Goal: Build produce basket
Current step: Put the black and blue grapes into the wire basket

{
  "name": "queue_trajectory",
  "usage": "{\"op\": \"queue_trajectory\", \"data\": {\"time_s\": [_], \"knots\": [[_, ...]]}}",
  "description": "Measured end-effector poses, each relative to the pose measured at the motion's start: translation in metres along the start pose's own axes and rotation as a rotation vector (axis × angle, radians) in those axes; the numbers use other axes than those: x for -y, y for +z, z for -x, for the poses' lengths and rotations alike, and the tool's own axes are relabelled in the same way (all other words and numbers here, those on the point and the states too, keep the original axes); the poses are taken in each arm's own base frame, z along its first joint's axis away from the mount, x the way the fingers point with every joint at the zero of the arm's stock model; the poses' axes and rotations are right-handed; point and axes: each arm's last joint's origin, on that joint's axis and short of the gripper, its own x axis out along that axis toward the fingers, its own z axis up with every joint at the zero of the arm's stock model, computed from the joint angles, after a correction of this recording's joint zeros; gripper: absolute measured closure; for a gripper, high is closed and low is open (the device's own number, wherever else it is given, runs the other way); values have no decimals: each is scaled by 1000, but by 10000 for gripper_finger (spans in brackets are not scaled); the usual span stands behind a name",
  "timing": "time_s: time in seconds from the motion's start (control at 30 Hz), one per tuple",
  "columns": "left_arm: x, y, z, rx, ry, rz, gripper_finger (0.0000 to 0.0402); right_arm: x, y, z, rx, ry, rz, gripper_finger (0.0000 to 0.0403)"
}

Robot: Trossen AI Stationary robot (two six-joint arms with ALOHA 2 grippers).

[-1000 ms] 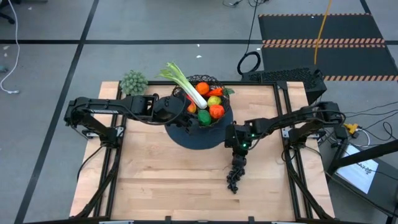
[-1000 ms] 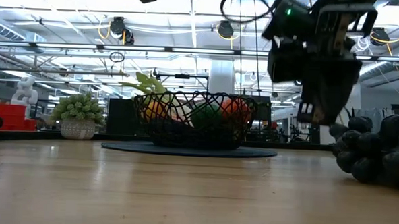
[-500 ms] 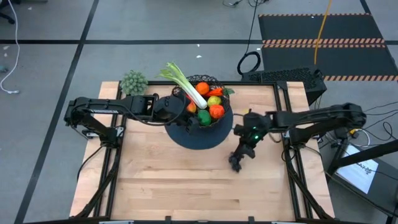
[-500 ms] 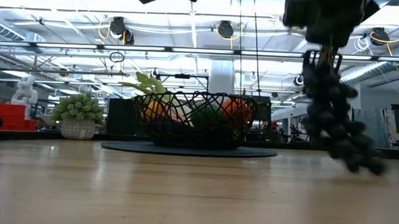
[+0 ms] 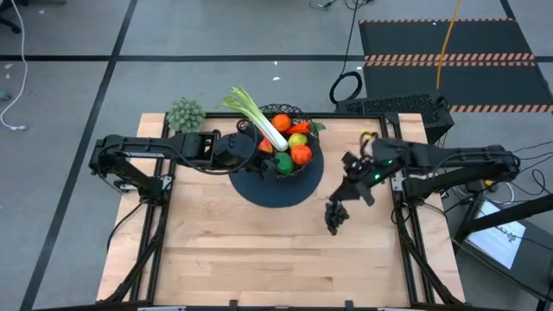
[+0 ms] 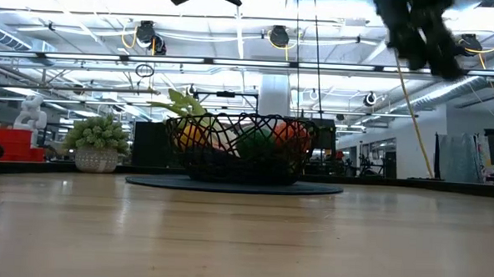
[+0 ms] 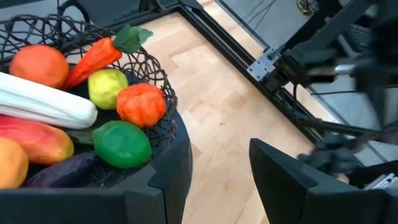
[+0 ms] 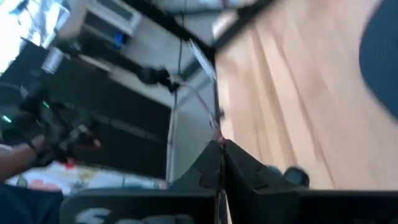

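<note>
High view shows the right tool point(image 5: 352, 188) clamped on dark grapes point(image 5: 334, 217) — next, I'd judge, into the black wire-mesh basket point(image 5: 304, 115).

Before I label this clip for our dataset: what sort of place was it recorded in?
Most likely a robotics lab or industrial workshop: a wooden table framed by metal rails, hazard-striped floor mats beside it, and exposed ceiling ducts and lights in the large hall behind.
</note>
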Motion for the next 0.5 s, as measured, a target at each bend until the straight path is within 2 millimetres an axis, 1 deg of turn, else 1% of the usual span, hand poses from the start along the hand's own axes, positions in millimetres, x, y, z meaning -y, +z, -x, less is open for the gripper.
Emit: {"op": "queue_trajectory", "data": {"time_s": [0.13, 0.27, 0.5], "knots": [[0, 0, 0, 6, 5, -2, 236, -28, 23, 16, 146, 5, 69, 403], [0, 0, 0, 5, 5, -8, 236, -55, 48, 36, 313, -6, 154, 403], [0, 0, 0, -15, -15, -24, 236, -96, 88, 73, 576, -64, 389, 403]]}}
